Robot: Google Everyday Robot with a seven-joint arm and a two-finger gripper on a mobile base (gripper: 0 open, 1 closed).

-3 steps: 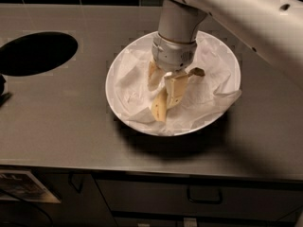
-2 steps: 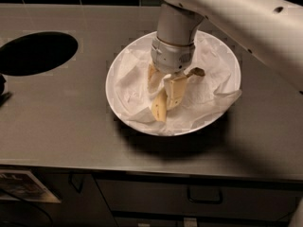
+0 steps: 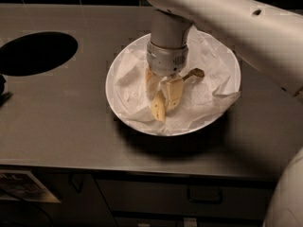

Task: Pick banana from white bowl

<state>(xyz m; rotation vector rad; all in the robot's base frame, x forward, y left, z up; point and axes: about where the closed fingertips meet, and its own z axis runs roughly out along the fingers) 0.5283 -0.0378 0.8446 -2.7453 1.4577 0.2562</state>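
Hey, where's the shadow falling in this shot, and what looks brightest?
Camera view: the white bowl casts a dark shadow onto the steel counter toward its near edge; the paper and arm are brightest; the gripper, down inside the bowl at the banana, looks duller than the paper.

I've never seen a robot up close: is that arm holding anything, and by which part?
It is holding nothing yet. The pincer is down in the white bowl, over the middle of the banana, which lies on the paper; no firm grip shows.

Brushed steel counter (image 3: pixel 71 122); glossy white bowl (image 3: pixel 110 92), crumpled paper (image 3: pixel 208 91); matt plastic tool (image 3: pixel 163 90) inside bowl.
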